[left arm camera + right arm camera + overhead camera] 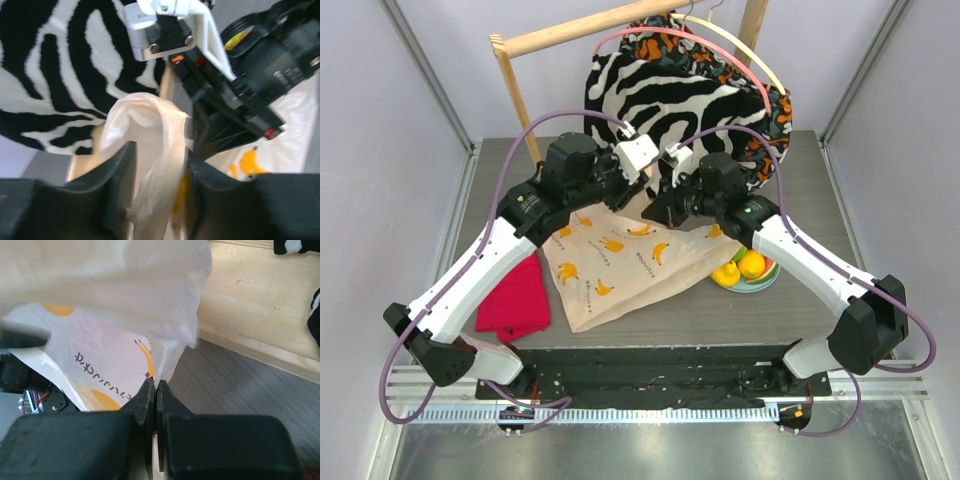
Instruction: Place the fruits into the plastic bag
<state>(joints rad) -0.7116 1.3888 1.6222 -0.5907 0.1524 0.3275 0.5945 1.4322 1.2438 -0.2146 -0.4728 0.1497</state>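
The plastic bag (620,262), cream with orange banana prints, lies flat mid-table with its mouth lifted at the far end. My left gripper (633,188) is open, and a bag handle (150,130) hangs between its spread fingers (117,170). My right gripper (665,205) is shut on the bag's thin edge (170,352), pinched at the tips of the right gripper (154,390). The fruits sit on a plate (761,285) right of the bag: a yellow lemon (727,273), an orange (752,264), a green fruit and a red watermelon slice show.
A red cloth (515,300) lies left of the bag. A zebra-striped garment (660,95) hangs from a wooden rack (570,35) at the back, close behind both grippers. The right arm's wrist (260,65) crowds the left wrist view.
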